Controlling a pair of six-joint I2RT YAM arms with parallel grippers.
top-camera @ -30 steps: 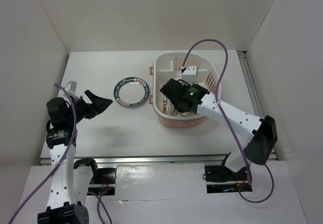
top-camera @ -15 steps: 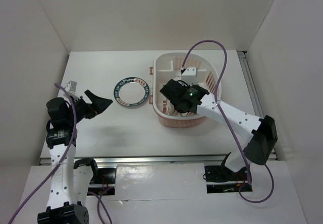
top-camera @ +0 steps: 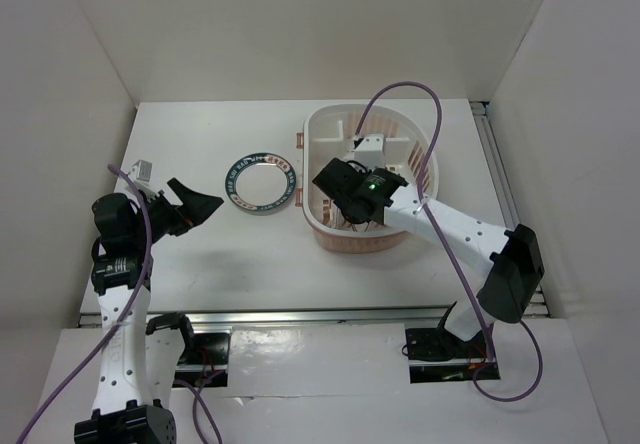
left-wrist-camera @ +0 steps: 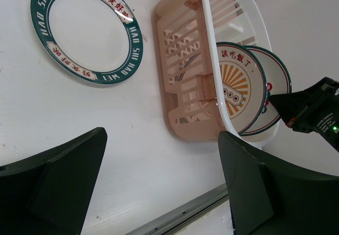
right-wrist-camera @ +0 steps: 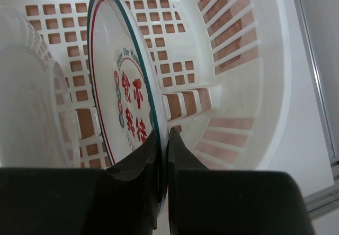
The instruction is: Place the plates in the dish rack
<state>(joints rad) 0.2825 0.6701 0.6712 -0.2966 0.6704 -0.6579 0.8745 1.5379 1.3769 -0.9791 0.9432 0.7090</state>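
Note:
A plate with a dark blue-green rim band (top-camera: 259, 182) lies flat on the table left of the dish rack (top-camera: 330, 116); the left wrist view shows it (left-wrist-camera: 79, 31) at upper left. My left gripper (top-camera: 200, 204) hovers open and empty near that plate. Inside the pink-and-cream rack (right-wrist-camera: 233, 44) my right gripper (right-wrist-camera: 163, 155) is shut on the upper edge of the red-character plate (right-wrist-camera: 124, 102), which stands upright on edge. The sunburst plate (left-wrist-camera: 235, 87) stands in the rack beside it, its white back (right-wrist-camera: 32, 102) to the right wrist camera.
White walls enclose the table on the left, back and right. A metal rail (top-camera: 320, 314) runs along the near edge in front of the arm bases. The right arm's purple cable (top-camera: 440, 114) arcs over the rack.
The right gripper with its plate has shifted slightly left and further into the rack. The left arm and the plate on the table have not moved.

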